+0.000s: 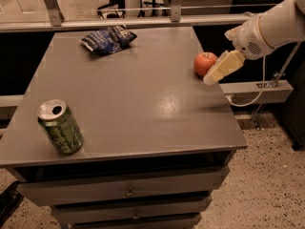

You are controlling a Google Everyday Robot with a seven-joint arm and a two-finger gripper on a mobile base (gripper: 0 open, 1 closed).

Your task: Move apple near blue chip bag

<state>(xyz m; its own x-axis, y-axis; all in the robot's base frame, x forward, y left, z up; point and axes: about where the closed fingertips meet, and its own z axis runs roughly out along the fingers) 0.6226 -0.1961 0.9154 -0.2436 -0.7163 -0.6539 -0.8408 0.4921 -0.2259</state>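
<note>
The red-orange apple (203, 63) sits near the right edge of the grey table top (143, 99). The crumpled dark blue chip bag (108, 38) lies flat at the far left part of the table, well apart from the apple. My gripper (213, 75) comes in from the right on a white arm (274, 25). It hangs just to the right of the apple, at the table's right edge, close to or touching the apple. It holds nothing that I can see.
A green soda can (60, 127) stands upright at the front left corner. The table is a cabinet with drawers (128, 192) below. A metal rail (143, 22) runs behind it, and a ledge with a white cable (259, 89) lies to the right.
</note>
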